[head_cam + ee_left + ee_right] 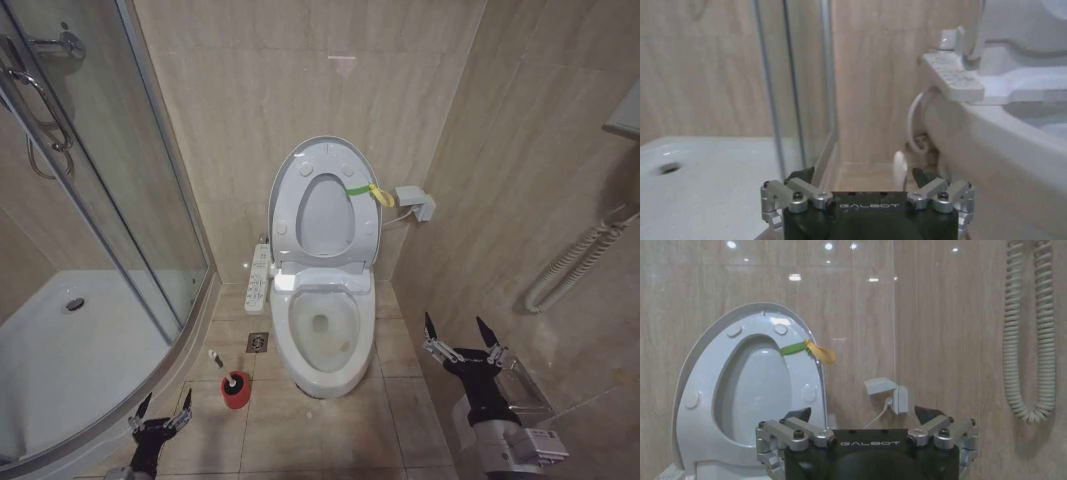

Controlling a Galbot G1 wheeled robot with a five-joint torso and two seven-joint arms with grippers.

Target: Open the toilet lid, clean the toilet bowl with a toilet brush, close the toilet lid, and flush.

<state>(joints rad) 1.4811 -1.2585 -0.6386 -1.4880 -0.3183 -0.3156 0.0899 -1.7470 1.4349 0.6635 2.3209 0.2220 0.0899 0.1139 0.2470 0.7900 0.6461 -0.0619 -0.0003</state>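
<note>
The toilet lid [326,212] stands raised against the back wall, with the seat ring up in front of it and a yellow-green band [368,192] at its right edge. Below it the toilet bowl [323,335] is uncovered. The toilet brush [236,388] sits in its red holder on the floor left of the bowl, white handle leaning away. My left gripper [160,412] hangs open low down, short of the brush. My right gripper [462,335] is open to the right of the bowl, facing the lid [753,385]. The left wrist view shows the bowl's side [1000,145].
A glass shower door [120,200] and white shower tray [70,350] take up the left. A control panel [258,278] sticks out beside the toilet, above a floor drain [257,342]. A wall socket box [415,203] and a coiled hose [580,265] are on the right walls.
</note>
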